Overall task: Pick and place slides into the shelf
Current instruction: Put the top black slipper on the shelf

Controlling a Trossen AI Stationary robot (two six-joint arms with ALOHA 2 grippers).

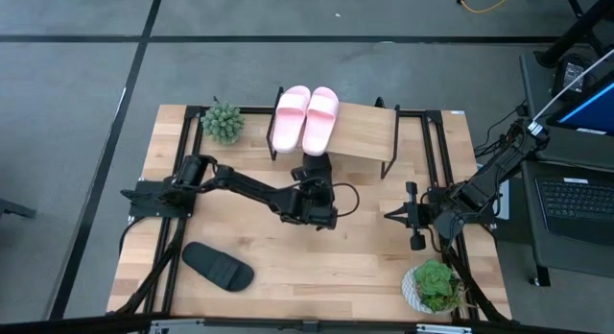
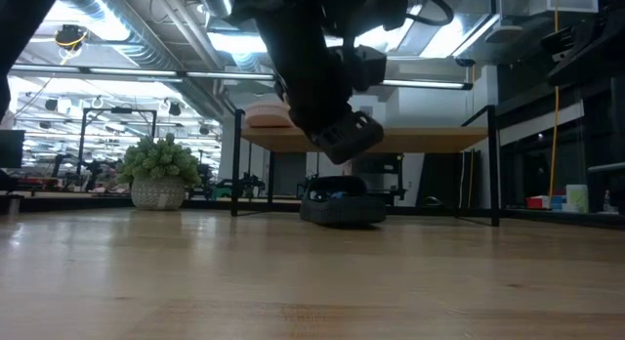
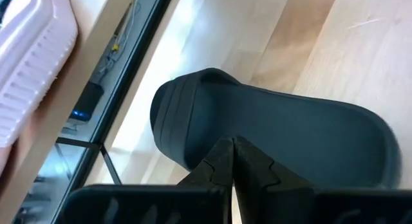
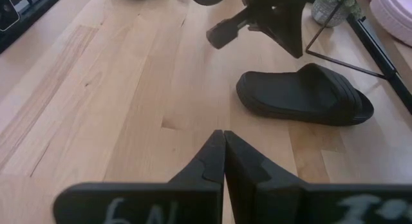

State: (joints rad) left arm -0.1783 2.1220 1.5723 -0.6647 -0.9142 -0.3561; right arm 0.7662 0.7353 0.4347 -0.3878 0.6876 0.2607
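The black slide (image 3: 270, 137) just ahead of my left gripper (image 3: 233, 161) is matte, its wide strap ribbed; my fingers are clenched on nothing. It lies at the shelf's (image 1: 369, 132) open edge, bare tabletop (image 1: 317, 262) behind me. The high view shows two pink slides (image 1: 305, 118) on top — and another black slide (image 1: 218, 265) well behind.

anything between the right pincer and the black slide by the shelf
No, just bare tabletop between the shut right pincer and that black slide, per the right wrist view.

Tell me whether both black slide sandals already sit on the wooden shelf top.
No: only two pale pink slide sandals sit on the small wooden shelf.
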